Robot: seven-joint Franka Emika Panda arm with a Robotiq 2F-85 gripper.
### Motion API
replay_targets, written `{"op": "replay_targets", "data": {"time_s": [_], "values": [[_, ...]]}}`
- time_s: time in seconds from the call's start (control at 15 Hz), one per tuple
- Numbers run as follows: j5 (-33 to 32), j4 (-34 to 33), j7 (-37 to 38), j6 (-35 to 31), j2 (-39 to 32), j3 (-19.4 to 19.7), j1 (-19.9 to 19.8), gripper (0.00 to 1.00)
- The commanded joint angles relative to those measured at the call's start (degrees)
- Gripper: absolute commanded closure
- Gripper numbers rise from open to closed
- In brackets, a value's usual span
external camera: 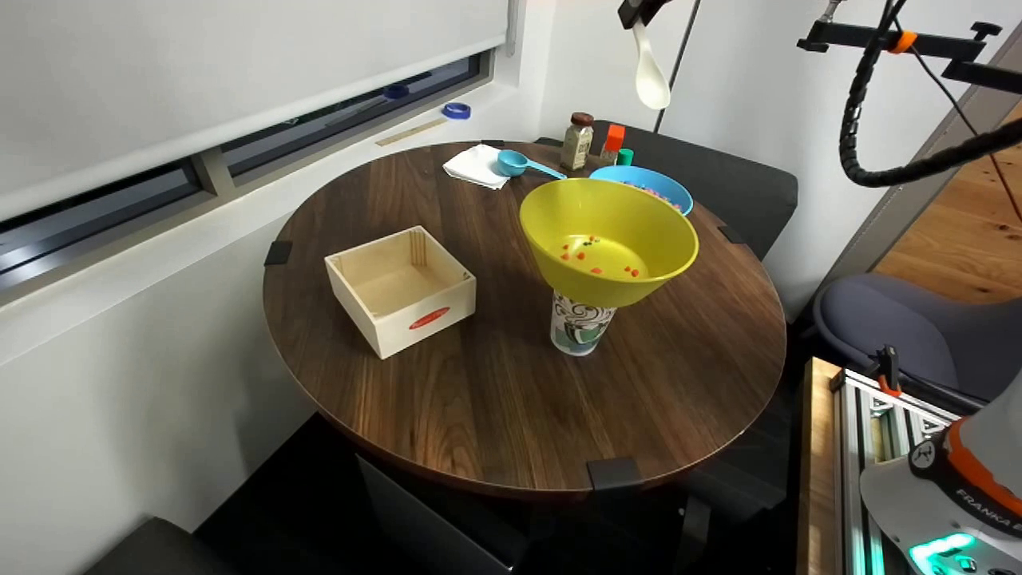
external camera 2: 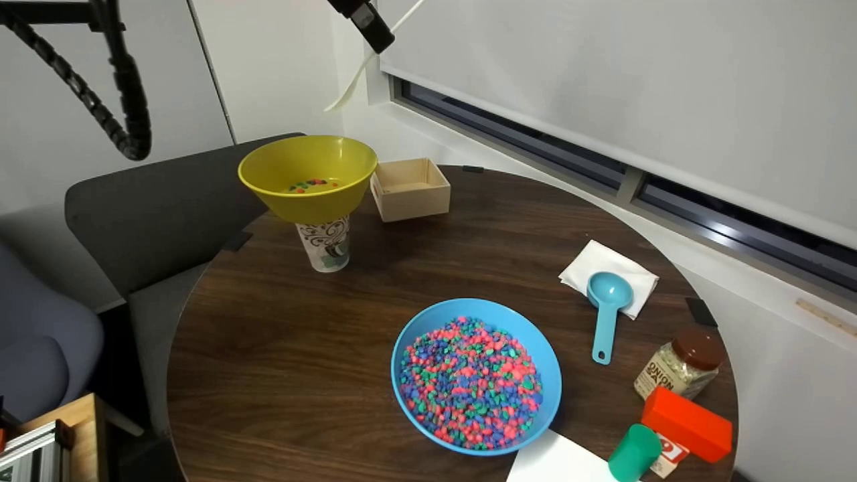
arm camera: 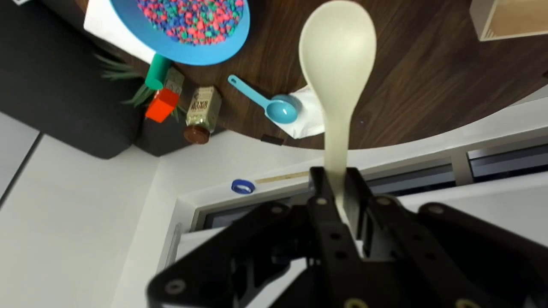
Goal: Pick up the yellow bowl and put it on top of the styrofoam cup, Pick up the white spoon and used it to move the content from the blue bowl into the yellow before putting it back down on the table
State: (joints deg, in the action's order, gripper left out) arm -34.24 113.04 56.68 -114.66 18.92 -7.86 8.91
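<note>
The hand (arm camera: 335, 176) pinched one spoon (arm camera: 338, 60); in both exterior views only, we counted one cup (external camera 2: 327, 245), one yellow bowl (external camera: 608, 214).

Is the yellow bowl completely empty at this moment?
No, in an exterior view several small coloured pieces lie on the inside bottom of the yellow bowl.

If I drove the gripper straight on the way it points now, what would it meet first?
Probably the table near its edge by the white napkin: the gripper, clamped on the white spoon, seems to point there in the wrist view. Depth is unclear; the windowsill might come first.
</note>
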Motion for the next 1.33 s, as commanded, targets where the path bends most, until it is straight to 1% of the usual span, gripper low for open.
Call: {"op": "replay_targets", "data": {"time_s": [0.0,0.07,0.27,0.53,0.73,0.87,1.13,1.27], "values": [[12.8,2.87,-4.04,0.14,4.11,1.96,-2.45,0.97],[16.15,3.53,-4.84,0.54,4.66,2.43,-3.1,0.97],[23.15,7.07,-6.88,2.54,6.57,3.32,-5.26,0.97],[30.65,12.45,-8.43,4.95,8.5,4.11,-7.21,0.97],[33.34,16.19,-8.28,6.5,10.02,4.34,-8.87,0.97],[34.06,19.01,-7.19,6.77,10.92,4.44,-10.38,0.97],[36.09,24.79,-7.21,5.35,12.11,4.52,-11.83,0.97],[36.03,27.85,-7.39,4.16,12.72,4.25,-12.39,0.97]]}}
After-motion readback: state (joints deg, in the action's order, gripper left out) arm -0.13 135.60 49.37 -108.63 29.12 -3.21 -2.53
